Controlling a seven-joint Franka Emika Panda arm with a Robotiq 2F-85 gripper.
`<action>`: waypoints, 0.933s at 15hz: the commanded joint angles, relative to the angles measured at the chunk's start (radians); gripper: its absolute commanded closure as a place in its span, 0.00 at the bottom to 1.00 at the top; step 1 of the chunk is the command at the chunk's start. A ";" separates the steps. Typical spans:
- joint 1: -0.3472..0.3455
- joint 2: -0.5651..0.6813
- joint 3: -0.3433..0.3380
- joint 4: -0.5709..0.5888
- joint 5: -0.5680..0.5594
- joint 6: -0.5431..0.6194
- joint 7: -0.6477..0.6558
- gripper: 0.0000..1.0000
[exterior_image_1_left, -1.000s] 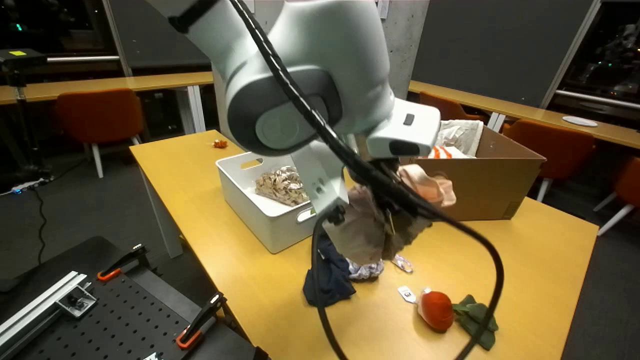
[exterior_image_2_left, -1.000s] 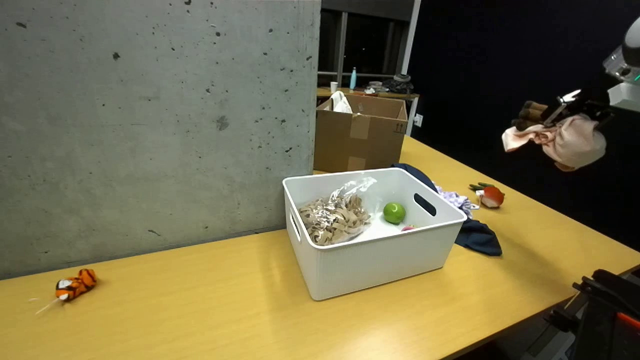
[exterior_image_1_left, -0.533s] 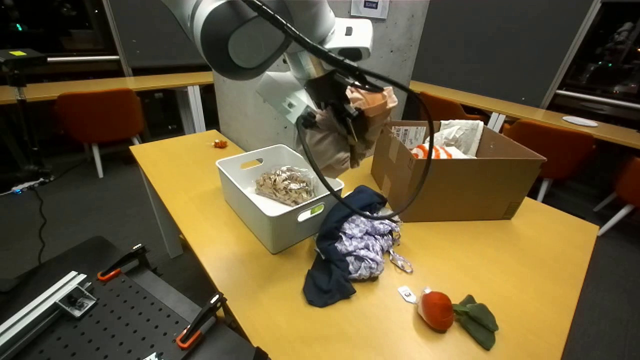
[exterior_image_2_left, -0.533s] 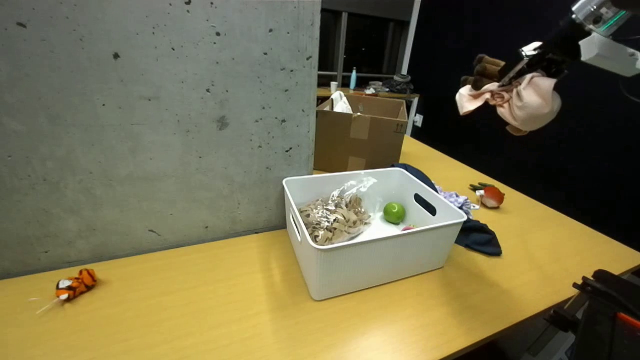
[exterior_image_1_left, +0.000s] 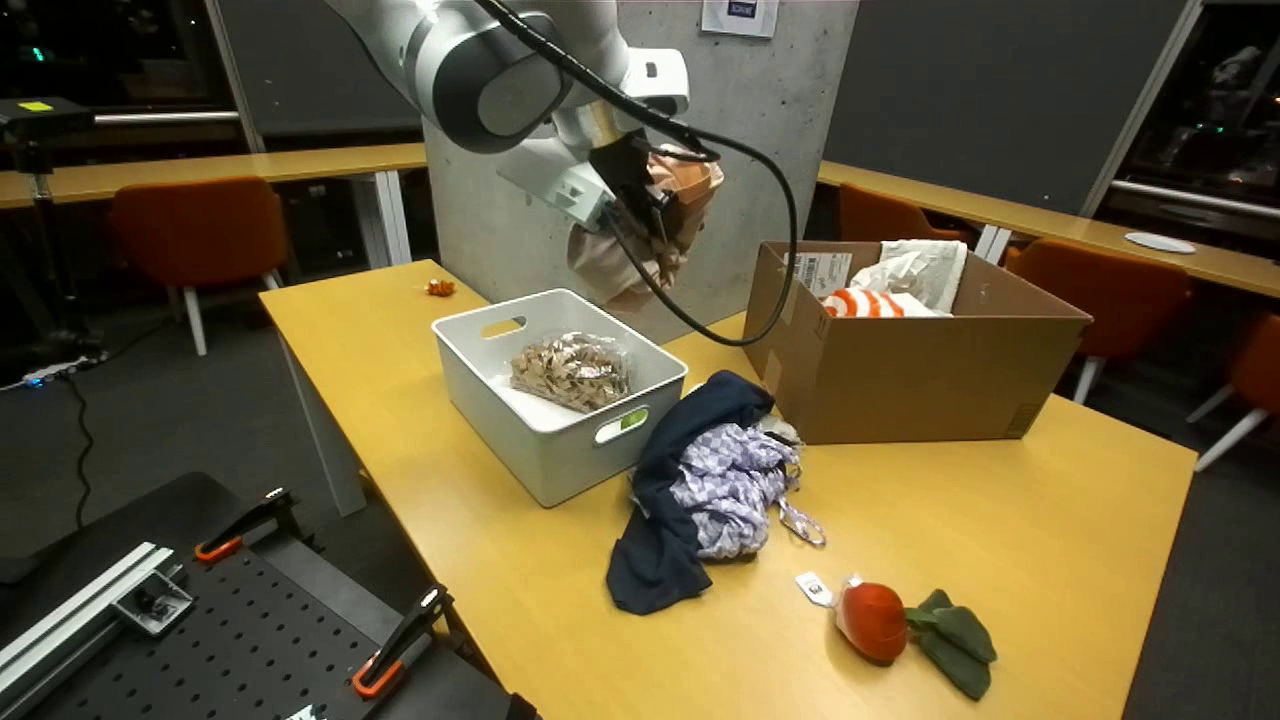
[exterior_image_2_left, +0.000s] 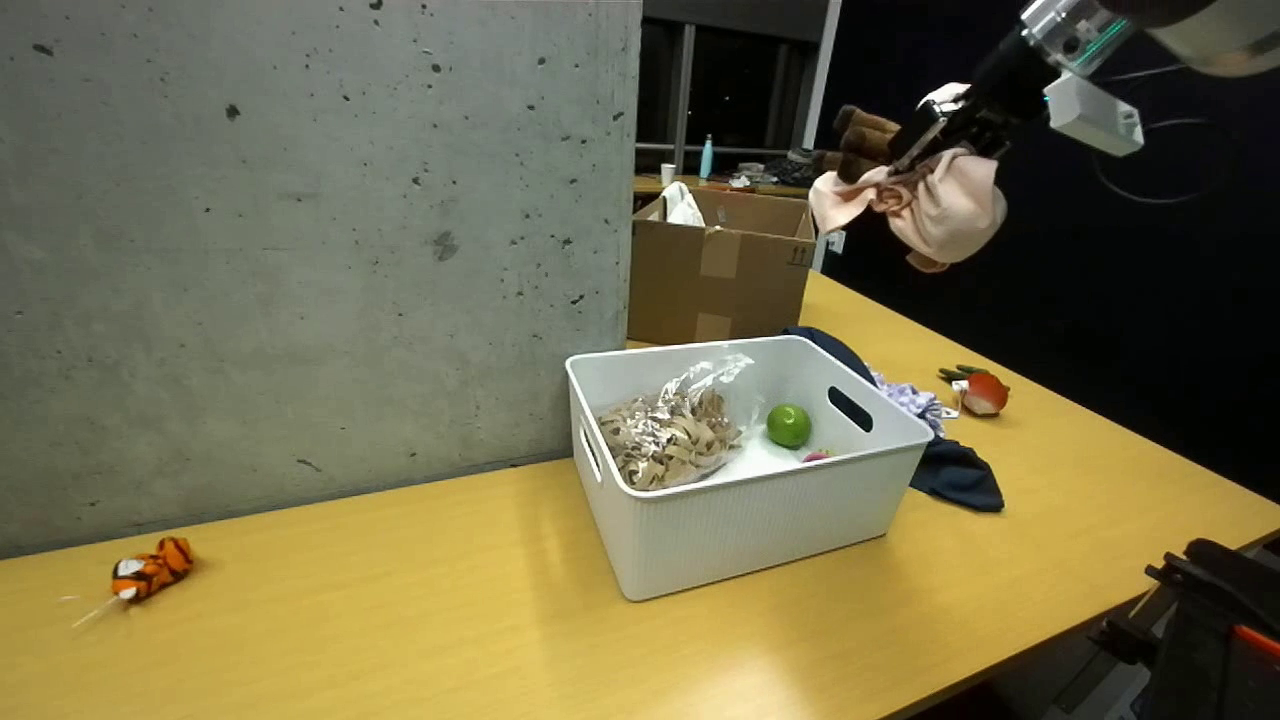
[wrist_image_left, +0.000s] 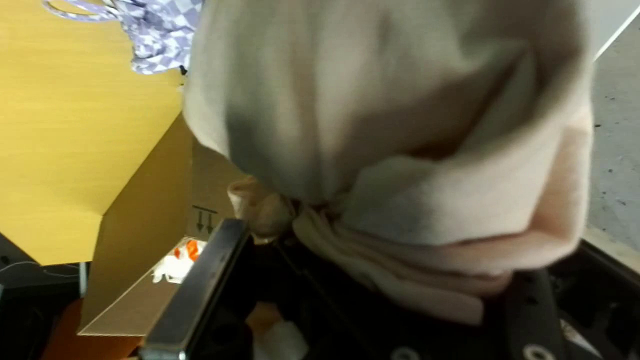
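Observation:
My gripper (exterior_image_2_left: 905, 165) is shut on a bunched peach cloth thing (exterior_image_2_left: 945, 210). Brown stubby parts (exterior_image_2_left: 868, 135) stick out on the other side of the fingers, and I cannot tell whether they belong to the same object. The cloth bundle hangs high above the table, beyond the white bin (exterior_image_2_left: 760, 540) in that exterior view. In an exterior view the gripper (exterior_image_1_left: 655, 225) and cloth (exterior_image_1_left: 610, 265) are above and behind the bin's rim. In the wrist view the cloth (wrist_image_left: 400, 115) fills the middle and hides most of the fingertips (wrist_image_left: 287, 240).
The bin holds a bag of tan strips (exterior_image_2_left: 670, 440), a green fruit (exterior_image_2_left: 788, 425) and a small pink thing. Navy cloth (exterior_image_1_left: 655, 560) and purple checked cloth (exterior_image_1_left: 735, 490) lie beside it. A cardboard box (exterior_image_1_left: 920, 385), red plush vegetable (exterior_image_1_left: 872, 620) and orange striped toy (exterior_image_2_left: 150, 570) are on the table.
The arm has lifted the peach cloth upward. It has moved left in both exterior views, from above the checked cloth to behind the bin. The grasp looks the same; the table items have not moved.

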 joint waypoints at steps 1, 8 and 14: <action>0.017 0.120 0.041 0.137 -0.006 -0.045 -0.036 0.92; 0.100 0.383 0.028 0.333 -0.028 -0.131 -0.037 0.92; 0.159 0.533 0.025 0.494 -0.091 -0.148 -0.019 0.40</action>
